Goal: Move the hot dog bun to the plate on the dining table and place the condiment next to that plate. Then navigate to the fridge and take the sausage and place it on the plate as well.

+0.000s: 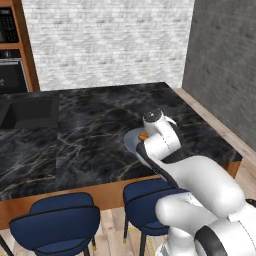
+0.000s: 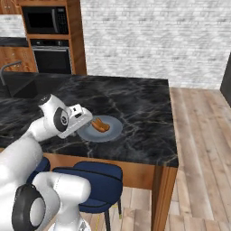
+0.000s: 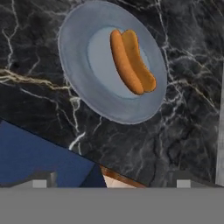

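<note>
Gripper (image 3: 111,183) hangs above the near edge of the dining table (image 2: 135,103), jaws spread wide and empty, looking down on the grey-blue plate (image 3: 83,87). Hot dog bun (image 3: 132,61) lies across the plate's middle, clear of both fingertips, so the first step looks done. Plate sits close to the table's wooden edge, above a blue stool (image 2: 97,182), within easy reach. Bare marble beside the plate looks right for the condiment.
</note>
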Robot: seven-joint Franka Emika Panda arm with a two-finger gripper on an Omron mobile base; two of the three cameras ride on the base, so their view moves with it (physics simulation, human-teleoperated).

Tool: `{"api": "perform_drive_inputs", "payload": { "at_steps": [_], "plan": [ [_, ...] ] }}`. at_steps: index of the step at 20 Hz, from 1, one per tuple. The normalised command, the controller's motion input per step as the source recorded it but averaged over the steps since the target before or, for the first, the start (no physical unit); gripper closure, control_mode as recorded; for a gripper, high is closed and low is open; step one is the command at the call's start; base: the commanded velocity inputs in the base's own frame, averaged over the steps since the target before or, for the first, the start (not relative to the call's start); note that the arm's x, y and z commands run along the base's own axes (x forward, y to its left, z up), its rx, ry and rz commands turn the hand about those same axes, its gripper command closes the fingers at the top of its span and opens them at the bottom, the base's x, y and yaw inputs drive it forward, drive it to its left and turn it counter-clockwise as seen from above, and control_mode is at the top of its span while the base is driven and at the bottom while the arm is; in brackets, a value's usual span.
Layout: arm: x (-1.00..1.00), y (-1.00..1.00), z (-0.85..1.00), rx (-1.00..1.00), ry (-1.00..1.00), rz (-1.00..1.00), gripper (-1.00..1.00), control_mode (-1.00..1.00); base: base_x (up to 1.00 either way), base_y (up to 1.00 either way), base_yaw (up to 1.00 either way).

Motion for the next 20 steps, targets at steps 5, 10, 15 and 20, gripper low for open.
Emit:
{"api": "perform_drive_inputs", "payload": {
  "at_steps": [5,10,15,20],
  "plan": [
    [-0.95,0.00,0.69,0.01,0.00,-0.23,-1.00,-1.00,0.00,0.00,0.00],
    [-1.00,0.01,0.42,0.08,-0.03,0.01,-1.00,-1.00,0.00,0.00,0.00],
    [-1.00,0.09,0.00,0.18,-0.25,0.20,-1.00,-1.00,0.00,0.00,0.00],
    [-0.83,0.03,0.20,0.07,-0.17,0.22,-1.00,-1.00,0.00,0.00,0.00]
  ]
}}
